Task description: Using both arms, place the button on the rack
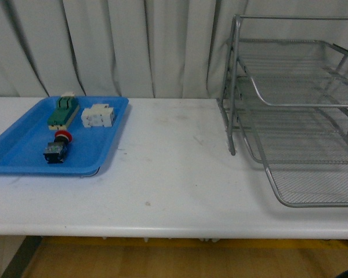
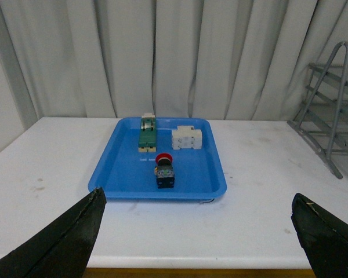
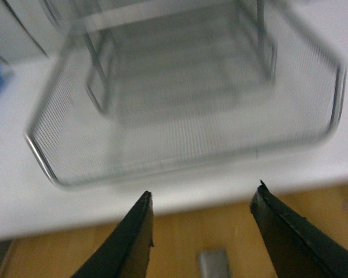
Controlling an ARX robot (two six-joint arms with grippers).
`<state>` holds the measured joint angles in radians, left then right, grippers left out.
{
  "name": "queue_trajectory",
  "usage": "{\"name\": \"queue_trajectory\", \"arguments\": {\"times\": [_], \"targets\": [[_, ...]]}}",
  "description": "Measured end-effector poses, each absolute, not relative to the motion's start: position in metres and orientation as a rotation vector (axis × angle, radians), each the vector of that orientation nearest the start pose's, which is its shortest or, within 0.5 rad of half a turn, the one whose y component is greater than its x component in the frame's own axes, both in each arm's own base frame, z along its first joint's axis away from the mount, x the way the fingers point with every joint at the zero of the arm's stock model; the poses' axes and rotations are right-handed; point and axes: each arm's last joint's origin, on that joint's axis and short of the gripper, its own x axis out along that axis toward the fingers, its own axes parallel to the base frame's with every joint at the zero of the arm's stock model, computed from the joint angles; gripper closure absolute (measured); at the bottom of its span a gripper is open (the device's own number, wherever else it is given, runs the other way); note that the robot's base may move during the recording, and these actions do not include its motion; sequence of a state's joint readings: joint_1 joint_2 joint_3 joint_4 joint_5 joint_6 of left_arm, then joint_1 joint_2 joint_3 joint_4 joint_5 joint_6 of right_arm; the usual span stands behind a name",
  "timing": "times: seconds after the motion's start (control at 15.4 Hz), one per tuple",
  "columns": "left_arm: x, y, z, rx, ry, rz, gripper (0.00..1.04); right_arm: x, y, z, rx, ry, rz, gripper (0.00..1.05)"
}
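The button (image 1: 58, 146), red cap on a black body, lies in the blue tray (image 1: 23, 152) at the table's left; the left wrist view shows the button (image 2: 165, 171) well ahead of my open left gripper (image 2: 197, 200), nothing between its fingers. The silver wire-mesh rack (image 1: 301, 110) stands at the right. In the blurred right wrist view the rack (image 3: 191, 98) lies just beyond my open right gripper (image 3: 203, 194), which hangs off the table's front edge over the wooden floor. Only a black bit of my right arm appears in the front view.
In the blue tray (image 2: 116, 174) also sit a green-and-cream component (image 1: 62, 111) and a white terminal block (image 1: 98, 115). White table (image 1: 174, 174) stretches between tray and rack; curtains hang behind. A small grey object (image 3: 213, 263) lies on the floor.
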<state>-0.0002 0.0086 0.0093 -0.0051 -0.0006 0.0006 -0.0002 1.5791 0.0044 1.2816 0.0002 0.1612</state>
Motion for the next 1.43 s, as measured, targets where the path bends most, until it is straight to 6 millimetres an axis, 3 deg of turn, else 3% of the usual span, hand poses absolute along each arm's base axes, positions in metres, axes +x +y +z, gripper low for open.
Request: {"name": "queue_trajectory", "arguments": {"times": [0.13,0.33,0.65,1.37,1.43], "targets": [[0.098,0.0,0.166,0.001,0.003,0.0,0.07,0.172,0.0,0.127,0.06,0.077,-0.003,0.69],[0.098,0.0,0.166,0.001,0.003,0.0,0.07,0.161,0.0,0.152,0.009,-0.024,0.0,1.03],[0.098,0.0,0.166,0.001,0.003,0.0,0.07,0.137,0.0,0.168,0.006,-0.046,0.0,1.03],[0.098,0.0,0.166,0.001,0.003,0.0,0.07,0.102,0.0,0.163,0.006,0.043,0.003,1.03],[0.098,0.0,0.166,0.001,0.004,0.0,0.07,0.097,0.0,0.168,0.006,-0.017,0.0,1.03]]}}
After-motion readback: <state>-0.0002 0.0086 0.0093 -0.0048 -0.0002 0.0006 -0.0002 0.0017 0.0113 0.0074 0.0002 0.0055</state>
